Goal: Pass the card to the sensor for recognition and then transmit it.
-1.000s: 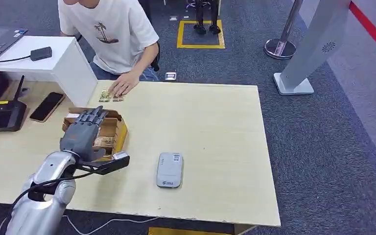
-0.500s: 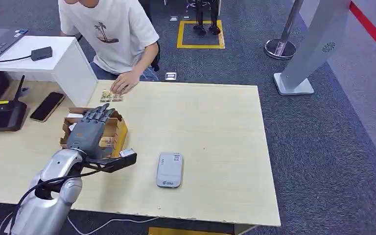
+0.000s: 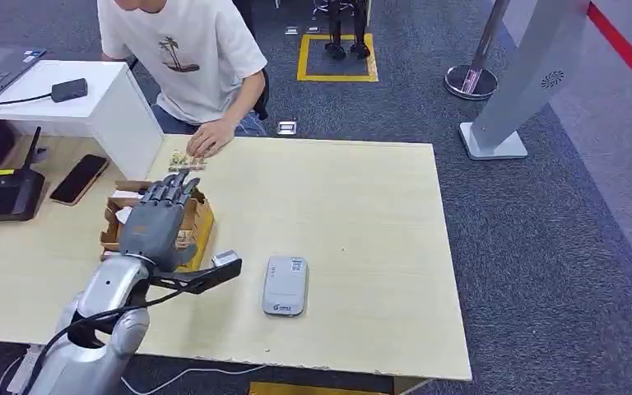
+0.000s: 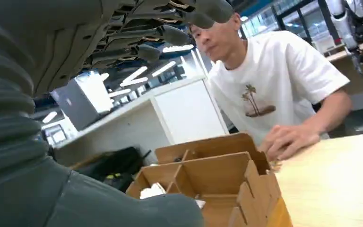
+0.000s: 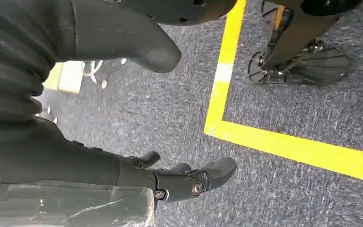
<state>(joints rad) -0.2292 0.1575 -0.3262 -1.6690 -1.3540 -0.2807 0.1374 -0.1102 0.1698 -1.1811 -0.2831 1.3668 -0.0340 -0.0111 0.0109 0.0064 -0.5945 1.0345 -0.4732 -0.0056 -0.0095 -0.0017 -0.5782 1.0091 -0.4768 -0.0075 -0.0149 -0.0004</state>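
Pale wooden table (image 3: 362,206): the left hand (image 3: 155,222), fingers spread and apparently empty, hovered over the cardboard box (image 3: 191,216), the grey sensor (image 3: 285,285) lying lengthwise toward its right. The right hand (image 5: 179,182) hung open.

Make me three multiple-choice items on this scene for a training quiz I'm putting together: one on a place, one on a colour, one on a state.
1. Where is the grey sensor?
A. inside the cardboard box
B. on the bare table top, apart from the box
C. on the floor

2. What colour is the person's shirt?
A. white
B. red
C. black

3. How is the left hand?
A. gripping the phone
B. pressed flat on the sensor
C. fingers spread, holding nothing, above the cardboard box

Answers:
1 B, it lies on the wooden table, clear of the box.
2 A, a white shirt with a palm print.
3 C, the fingers are apart and hold nothing.
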